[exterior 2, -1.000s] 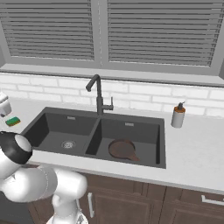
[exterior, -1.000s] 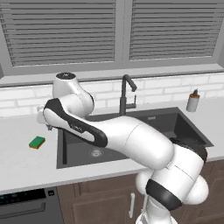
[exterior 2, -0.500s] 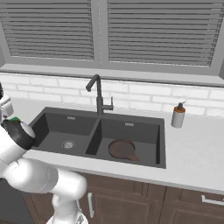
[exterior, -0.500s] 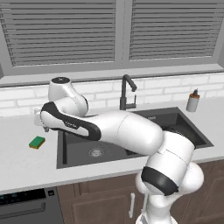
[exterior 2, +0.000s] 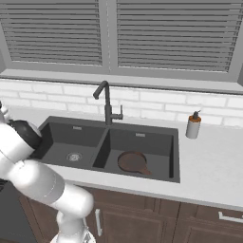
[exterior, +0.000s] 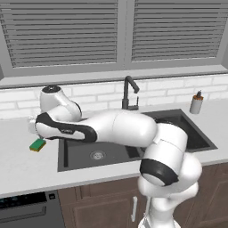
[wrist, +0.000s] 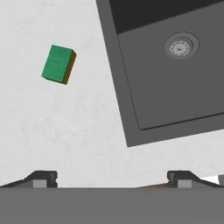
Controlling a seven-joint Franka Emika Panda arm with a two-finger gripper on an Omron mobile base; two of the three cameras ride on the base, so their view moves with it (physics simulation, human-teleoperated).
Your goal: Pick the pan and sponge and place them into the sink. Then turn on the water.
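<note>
Sponge [exterior: 38,144] first, at the far left: it lies flat on the light counter [exterior: 26,169] just left of the sink [exterior: 67,165], green face up, and over the last second the arm has swung leftward from above the left basin until its hand hangs over the counter near it. In the hand view the gripper [wrist: 112,179] shows its two tips spread wide with nothing between them — open and empty — and the sponge sits up and to the left of them, apart and untouched. That shift reads as the approach to the second pick, since the pan [exterior 2: 134,162] already lies in the right basin, handle toward the near side. Further right, the faucet [exterior 2: 107,104] stands dry with no stream at its spout, so the water step remains. The soap bottle [exterior 2: 192,125] on the right counter carries no readable label — no writing is legible anywhere.
</note>
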